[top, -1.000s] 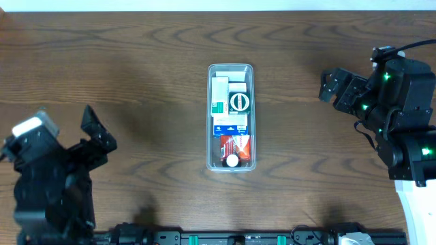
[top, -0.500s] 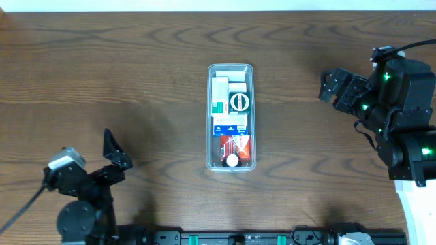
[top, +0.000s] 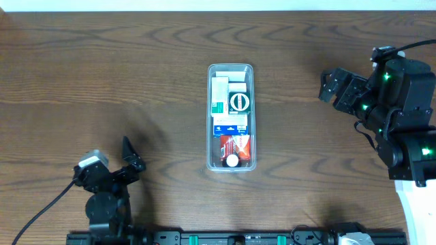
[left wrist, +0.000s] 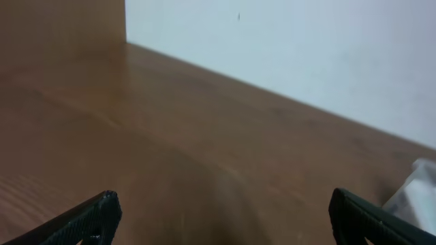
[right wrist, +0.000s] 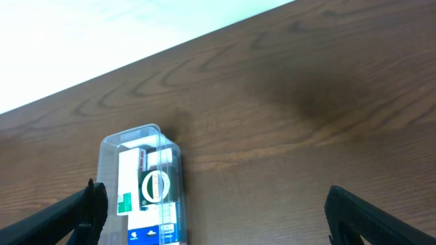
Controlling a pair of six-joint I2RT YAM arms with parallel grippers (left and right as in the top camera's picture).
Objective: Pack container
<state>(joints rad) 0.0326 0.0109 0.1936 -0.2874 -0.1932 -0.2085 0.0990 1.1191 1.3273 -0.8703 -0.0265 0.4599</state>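
The clear plastic container (top: 231, 67) stands in the middle of the table, long and narrow, filled with several small boxes in white, green, blue and red. It also shows in the right wrist view (right wrist: 109, 146). My left gripper (top: 131, 158) is open and empty at the front left, low over the table, far from the container; its fingertips show wide apart in the left wrist view (left wrist: 221, 211). My right gripper (top: 327, 86) is open and empty at the right, apart from the container; its fingers frame the right wrist view (right wrist: 214, 207).
The brown wooden table (top: 136, 82) spreads around the container. A white wall (left wrist: 306, 47) lies beyond the table's far edge. The right arm's body (top: 402, 116) fills the right side.
My left arm has drawn back toward the front edge and moved right, dropping low. The right arm and the container have not moved.
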